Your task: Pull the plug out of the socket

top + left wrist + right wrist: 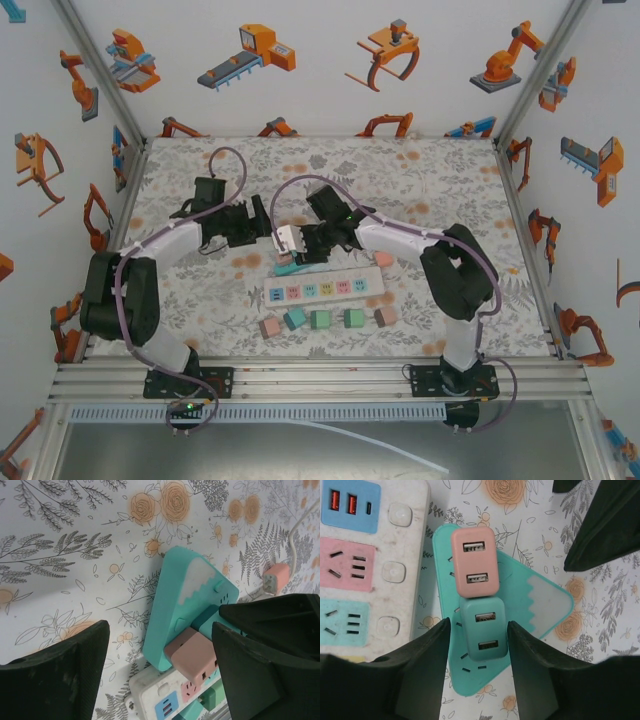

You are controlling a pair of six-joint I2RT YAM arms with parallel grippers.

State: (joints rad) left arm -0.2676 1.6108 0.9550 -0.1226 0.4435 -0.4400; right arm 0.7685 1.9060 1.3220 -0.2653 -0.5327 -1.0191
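My right gripper [480, 626], open, straddles the teal plug [483, 635]; pulling could lift the unheld socket [517, 580] too, or catch the pink plug [475, 562] ahead.

The black right gripper [479, 635] straddles a teal plug [483, 614], with a pink plug [475, 562] just beyond, both on a turquoise, white-patched socket [522, 587].

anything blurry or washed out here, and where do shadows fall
Top external: even, diffuse light, nothing blown out. Left wrist: the teal triangular socket block is sharp and throws a soft shadow leftward on the floral tablecloth; the black fingers are dark, low-detail masses. Right wrist: crisp on the pink USB plug and teal USB plug, no glare.
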